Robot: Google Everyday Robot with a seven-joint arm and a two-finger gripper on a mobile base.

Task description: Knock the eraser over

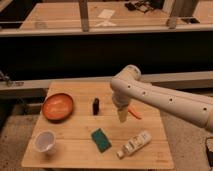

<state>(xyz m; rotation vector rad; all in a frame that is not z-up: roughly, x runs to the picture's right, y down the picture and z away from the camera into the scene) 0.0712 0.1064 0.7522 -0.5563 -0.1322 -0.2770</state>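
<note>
The eraser (95, 106) is a small black block standing upright on the wooden table (75, 155), just right of the orange bowl. My gripper (122, 117) hangs point-down from the white arm that reaches in from the right. It hovers over the table a short way to the right of the eraser, level with it and apart from it. The gripper is open and holds nothing.
An orange bowl (58, 106) sits at the table's left. A white cup (45, 141) stands near the front left corner. A green sponge (101, 139) and a white bottle (134, 144) lie in front; a thin orange marker (135, 113) lies just right of the gripper.
</note>
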